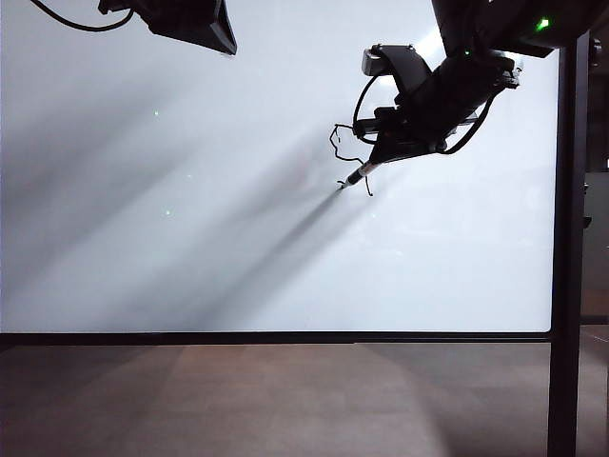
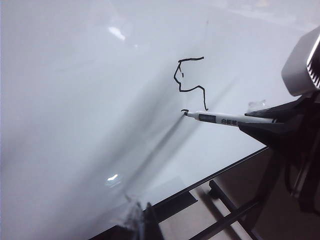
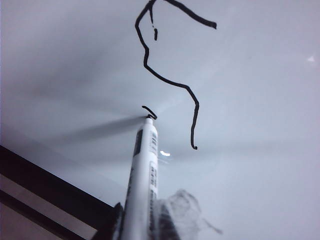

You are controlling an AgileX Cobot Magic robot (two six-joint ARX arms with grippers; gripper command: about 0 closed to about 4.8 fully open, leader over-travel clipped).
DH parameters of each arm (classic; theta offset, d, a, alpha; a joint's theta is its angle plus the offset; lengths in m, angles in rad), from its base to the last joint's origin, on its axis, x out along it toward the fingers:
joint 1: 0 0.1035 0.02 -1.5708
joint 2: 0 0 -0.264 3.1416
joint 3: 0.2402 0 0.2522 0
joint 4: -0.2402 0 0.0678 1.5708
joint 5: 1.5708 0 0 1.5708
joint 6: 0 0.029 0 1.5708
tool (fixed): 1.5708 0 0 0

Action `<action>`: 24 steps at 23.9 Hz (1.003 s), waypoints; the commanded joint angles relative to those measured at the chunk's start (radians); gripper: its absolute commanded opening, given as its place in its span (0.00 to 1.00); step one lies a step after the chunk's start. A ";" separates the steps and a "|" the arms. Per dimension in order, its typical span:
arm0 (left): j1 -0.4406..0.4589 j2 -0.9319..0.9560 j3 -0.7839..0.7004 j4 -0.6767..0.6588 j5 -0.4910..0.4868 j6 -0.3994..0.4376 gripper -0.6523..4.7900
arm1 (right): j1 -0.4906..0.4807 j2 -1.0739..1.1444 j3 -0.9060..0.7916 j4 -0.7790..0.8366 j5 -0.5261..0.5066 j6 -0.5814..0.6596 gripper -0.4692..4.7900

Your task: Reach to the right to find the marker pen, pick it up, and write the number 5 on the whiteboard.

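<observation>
Board: very large glossy white whiteboard (image 1: 190, 238) with thin black frame and black upright post at its right edge; fills most of the exterior view.
Pen: slim marker pen (image 2: 222, 119), white labelled barrel, black pointed tip; tip touching the board in the upper right part, well clear of the frame.
Right gripper: black two-finger right gripper (image 1: 392, 148) pinching the pen's rear end, jaws pressed tight on the barrel; pen angled down toward the board's lower left corner.
Left gripper: left gripper (image 2: 137, 220) only a blurred sliver at the frame edge of its wrist view; fingers pressed together. Left arm sits near the board's top left corner in the exterior view, well apart from the writing.
Digit: small wobbly black number 5 (image 2: 189, 75), partly drawn: top bar, left down-stroke, angular belly running down its right side.
Extra mark: short black hook (image 3: 148, 112) right at the pen tip, apart from the belly's lower end.
Step in hand: closing the bottom curve of the 5, my read.
Progress: most of the digit done; bottom stroke not yet joined.
How to do well: keep light steady tip contact, hold the pen angle, join hook to belly end in one slow stroke, lift straight off the board when joined.
Risk: pressing hard could slip the pen in the jaws; gap left open reads poorly as a 5.
</observation>
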 commanded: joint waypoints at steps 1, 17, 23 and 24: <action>-0.001 -0.004 0.002 0.011 0.002 -0.002 0.11 | -0.001 -0.004 0.006 0.022 0.027 0.001 0.08; -0.001 -0.004 0.002 0.011 0.002 -0.002 0.11 | -0.043 -0.004 0.006 0.004 0.051 0.001 0.08; -0.001 -0.004 0.002 0.011 0.002 -0.002 0.11 | -0.055 -0.004 0.006 0.004 0.051 0.000 0.08; -0.001 -0.004 0.002 0.011 0.002 -0.002 0.11 | -0.055 -0.004 0.006 0.004 0.051 0.001 0.08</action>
